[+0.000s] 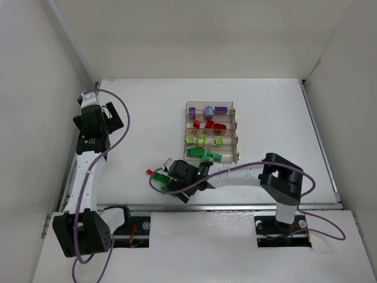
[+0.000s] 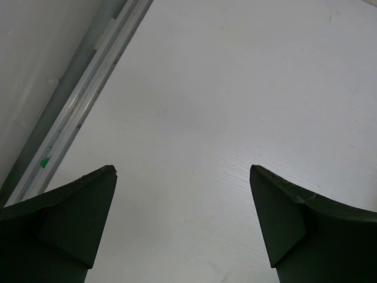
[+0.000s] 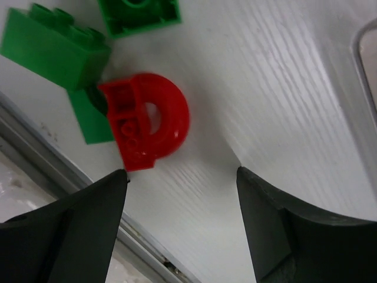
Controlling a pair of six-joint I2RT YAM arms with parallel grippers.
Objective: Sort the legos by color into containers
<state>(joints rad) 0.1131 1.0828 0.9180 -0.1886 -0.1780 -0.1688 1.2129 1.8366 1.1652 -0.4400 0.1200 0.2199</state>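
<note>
The clear four-compartment tray of containers point(image 1: 237, 134) stands at mid-table. From back to front it holds purple legos point(image 1: 221, 110), red legos point(image 1: 212, 124), lime ones point(image 1: 203, 140) and dark green ones point(image 1: 197, 153). Near the front edge lie a red lego point(image 1: 150, 171) and a green lego point(image 1: 159, 175). My right gripper point(image 1: 165, 176) hovers low beside them, open. In the right wrist view the right gripper point(image 3: 179, 174) has bare table between its fingers. A red rounded brick point(image 3: 147, 121) sits just beyond the left fingertip, touching green bricks point(image 3: 56, 47). My left gripper point(image 1: 111, 115) stands open at the far left over bare table.
The table's metal front rail point(image 3: 35, 153) runs close under the right gripper. Another green brick point(image 3: 138, 15) lies upside down behind the red one. A side rail point(image 2: 88, 76) borders the left gripper point(image 2: 182, 171). White walls enclose the table.
</note>
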